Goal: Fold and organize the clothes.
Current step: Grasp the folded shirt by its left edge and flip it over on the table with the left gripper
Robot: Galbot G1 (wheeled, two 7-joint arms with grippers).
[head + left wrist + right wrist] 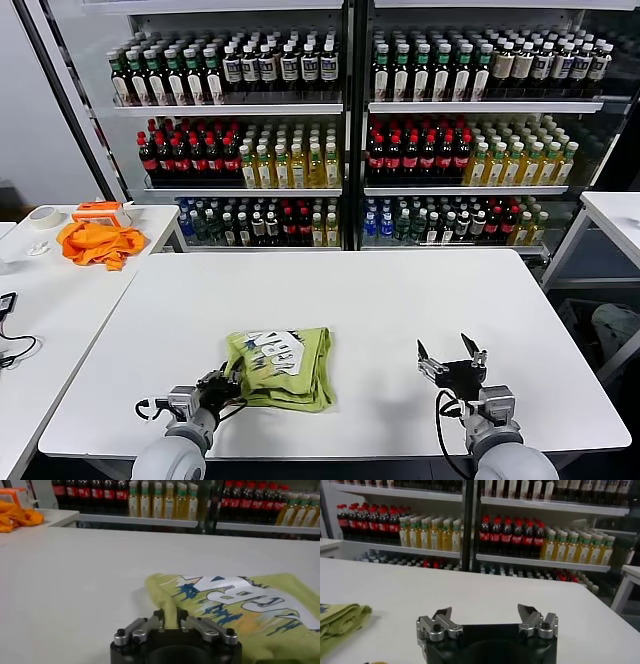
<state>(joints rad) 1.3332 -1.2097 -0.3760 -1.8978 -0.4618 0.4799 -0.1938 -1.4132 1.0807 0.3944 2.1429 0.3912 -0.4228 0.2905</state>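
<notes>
The folded yellow-green T-shirt lay on the white table near its front edge, printed side up. The left gripper sat at the shirt's near left corner, its fingers pinched on a fold of the cloth. The right gripper hovered to the right, well apart from the shirt, fingers spread wide and holding nothing.

Both arms are grey with black cables; each black tool has silver, screw-studded fingers.
</notes>
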